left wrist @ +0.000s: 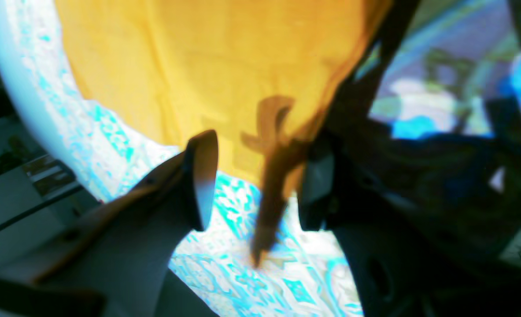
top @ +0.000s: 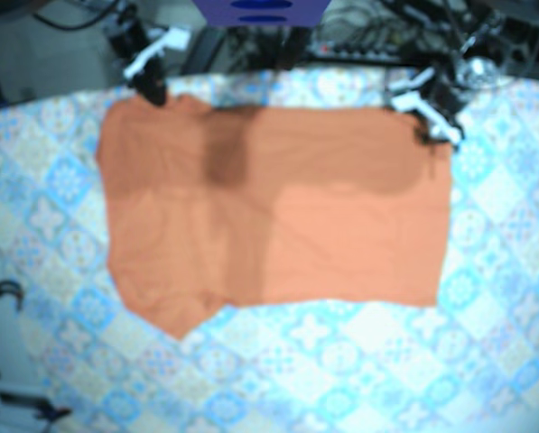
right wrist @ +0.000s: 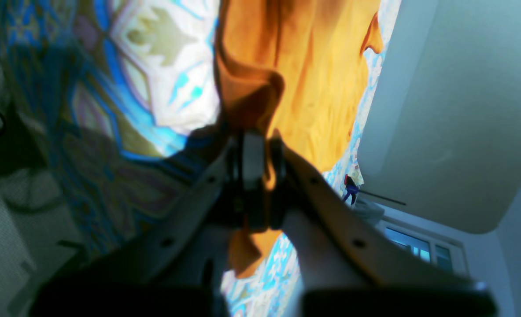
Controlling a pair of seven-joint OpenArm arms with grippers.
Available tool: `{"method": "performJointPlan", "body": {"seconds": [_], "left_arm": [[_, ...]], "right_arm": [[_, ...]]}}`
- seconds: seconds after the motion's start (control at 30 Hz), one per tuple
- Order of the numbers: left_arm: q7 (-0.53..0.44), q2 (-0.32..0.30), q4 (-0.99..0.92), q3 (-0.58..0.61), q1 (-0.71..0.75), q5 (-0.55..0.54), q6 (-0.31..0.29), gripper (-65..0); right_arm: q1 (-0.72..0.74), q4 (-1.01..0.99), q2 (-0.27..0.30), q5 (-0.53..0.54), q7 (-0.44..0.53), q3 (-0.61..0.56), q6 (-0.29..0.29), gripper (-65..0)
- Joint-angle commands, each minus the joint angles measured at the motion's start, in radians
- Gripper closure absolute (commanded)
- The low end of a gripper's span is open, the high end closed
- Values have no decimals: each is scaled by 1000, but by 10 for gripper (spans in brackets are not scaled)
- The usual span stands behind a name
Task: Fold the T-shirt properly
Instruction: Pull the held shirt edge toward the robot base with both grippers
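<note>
The T-shirt lies spread flat on the patterned tablecloth, reaching away from the two grippers, which sit one at each corner of the same edge. The right gripper is closed tight on a bunched corner. The left gripper has its jaws apart with a loose strip of cloth hanging between them, so that corner could slip free and leave the fold skewed.

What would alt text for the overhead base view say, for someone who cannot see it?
An orange T-shirt lies spread on a blue-and-white patterned tablecloth. At its far edge, the right tool is at the corner on the picture's left and the left tool the corner on the picture's right.
</note>
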Motion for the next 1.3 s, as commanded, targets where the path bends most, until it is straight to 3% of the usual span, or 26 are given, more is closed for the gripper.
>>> {"method": "performJointPlan", "body": {"seconds": [0.0, 0.27, 0.47, 0.67, 0.77, 0.97, 1.17, 1.27], "left_arm": [[2, -16, 14, -5, -2, 0, 14, -281], [2, -15, 8, -5, 0, 0, 14, -271], [2, -15, 8, -5, 9, 0, 14, -98], [2, -12, 8, -5, 9, 0, 16, -80], [4, -12, 8, -5, 9, 0, 16, 0], [4, -10, 8, -5, 12, 0, 16, 0], [-1, -12, 31, -10, 41, 0, 17, 0], [-6, -12, 72, -37, 87, -2, 19, 0]], "right_arm": [[-8, 11, 5, 13, 4, 4, -19, 0], [-8, 11, 5, 13, 4, 4, -19, 0], [-8, 11, 5, 13, 4, 4, -19, 0], [-6, 11, 5, 13, 4, 4, -19, 0], [-6, 11, 5, 13, 4, 4, -19, 0], [-8, 11, 13, 13, 4, 14, -19, 0], [-25, 26, 80, 17, 2, 23, -19, 0], [-43, 41, 88, 17, 5, 57, -19, 0]]}}
